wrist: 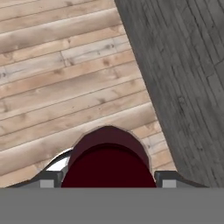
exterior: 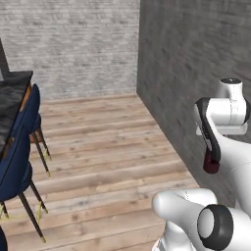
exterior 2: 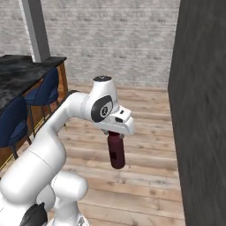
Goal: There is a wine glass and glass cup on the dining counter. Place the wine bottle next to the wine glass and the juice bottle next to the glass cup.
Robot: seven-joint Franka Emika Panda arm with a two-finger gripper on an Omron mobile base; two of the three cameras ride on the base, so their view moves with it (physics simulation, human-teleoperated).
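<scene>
Plainly, the gripper point(exterior 2: 115, 134) is clenched on the juice bottle point(exterior 2: 116, 152), which hangs upright below the hand, well above the wooden floor point(exterior 2: 145, 132); in the hand view the maroon bottle point(wrist: 108, 158) sits between the two fingertips point(wrist: 168, 178) at six o'clock, its dark body touching both; the grey plank wall point(wrist: 183, 78) runs from twelve to four o'clock; in the right base view the dining counter point(exterior 2: 20, 73) lies at ten o'clock, with blue chairs point(exterior 2: 44, 90) tucked beside it; in the left base view the bottle point(exterior: 211, 163) shows at three o'clock.
</scene>
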